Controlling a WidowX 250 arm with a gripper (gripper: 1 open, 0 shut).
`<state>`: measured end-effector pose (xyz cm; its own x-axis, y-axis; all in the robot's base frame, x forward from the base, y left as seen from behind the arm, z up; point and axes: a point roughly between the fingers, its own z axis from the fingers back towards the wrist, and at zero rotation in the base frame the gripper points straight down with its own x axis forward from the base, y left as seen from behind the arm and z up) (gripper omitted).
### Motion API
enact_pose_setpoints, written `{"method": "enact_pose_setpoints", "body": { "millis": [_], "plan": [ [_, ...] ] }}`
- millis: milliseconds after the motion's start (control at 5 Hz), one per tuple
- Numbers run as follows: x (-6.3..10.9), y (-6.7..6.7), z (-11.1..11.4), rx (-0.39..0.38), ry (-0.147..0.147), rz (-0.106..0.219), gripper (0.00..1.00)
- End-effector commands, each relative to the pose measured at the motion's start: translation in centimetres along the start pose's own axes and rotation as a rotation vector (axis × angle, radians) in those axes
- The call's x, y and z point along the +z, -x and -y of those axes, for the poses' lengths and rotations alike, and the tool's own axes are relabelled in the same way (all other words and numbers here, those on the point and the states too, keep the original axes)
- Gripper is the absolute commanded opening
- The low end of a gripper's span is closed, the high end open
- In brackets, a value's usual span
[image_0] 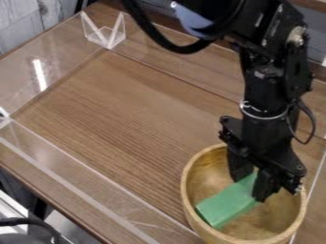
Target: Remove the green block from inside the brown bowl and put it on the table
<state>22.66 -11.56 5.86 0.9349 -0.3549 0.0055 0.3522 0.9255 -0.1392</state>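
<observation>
The green block (230,203) lies slanted inside the brown bowl (193,187) at the table's near right corner. Its far end sits up between the black fingers. My gripper (262,184) points straight down into the bowl and is shut on that far end of the block. The block's near end is low, close to the bowl's bottom by the front rim. The fingers hide part of the block's upper end. The wood-grain table (128,105) stretches out to the left of the bowl.
Low clear acrylic walls (71,172) border the tabletop along its front and left. A small clear angled stand (102,30) sits at the back left. The black arm (274,67) rises over the bowl on the right.
</observation>
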Motion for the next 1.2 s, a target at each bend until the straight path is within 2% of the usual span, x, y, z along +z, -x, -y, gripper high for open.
{"method": "enact_pose_setpoints", "body": {
  "millis": [0,800,1000],
  "plan": [
    [1.8,-0.4,0.0,0.003,0.005,0.060,0.00],
    [3.0,0.1,-0.5,0.028,0.009,0.068,0.00],
    [2.1,0.0,-0.5,0.021,0.009,0.066,1.00]
  ]
}}
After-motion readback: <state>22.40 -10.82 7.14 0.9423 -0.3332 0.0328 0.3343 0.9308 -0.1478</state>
